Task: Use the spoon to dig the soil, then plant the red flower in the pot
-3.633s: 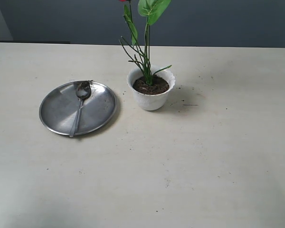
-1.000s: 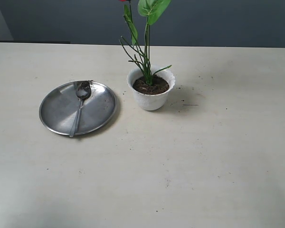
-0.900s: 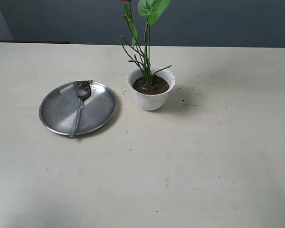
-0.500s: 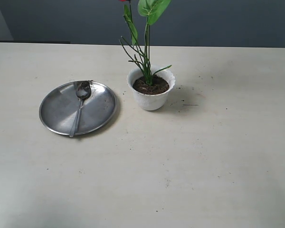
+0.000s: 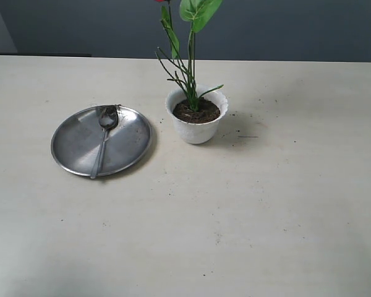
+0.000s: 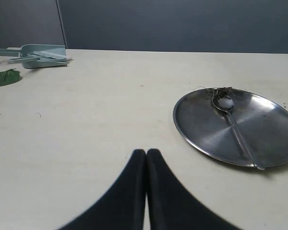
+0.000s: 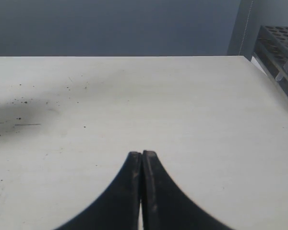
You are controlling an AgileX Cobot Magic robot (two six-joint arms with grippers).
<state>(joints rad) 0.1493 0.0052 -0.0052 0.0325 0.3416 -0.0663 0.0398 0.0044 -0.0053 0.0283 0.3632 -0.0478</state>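
The white scalloped pot (image 5: 197, 128) stands mid-table, filled with dark soil (image 5: 196, 112). The red flower (image 5: 190, 49) stands upright in that soil; its green stem and leaves show, and only a sliver of red petal at the top edge. The silver spoon (image 5: 102, 139) lies on the round steel plate (image 5: 74, 145) left of the pot, with soil crumbs at its bowl (image 6: 224, 99). My left gripper (image 6: 146, 152) is shut and empty, short of the plate (image 6: 206, 129). My right gripper (image 7: 142, 154) is shut and empty over bare table. Neither gripper shows in the exterior view.
Soil specks are scattered on the table right of the pot (image 5: 247, 133) and in the right wrist view (image 7: 19, 112). A pale green scoop-like tool (image 6: 38, 53) and a loose green leaf (image 6: 4, 77) lie far off. A dark rack (image 7: 281, 52) stands at the table's right edge.
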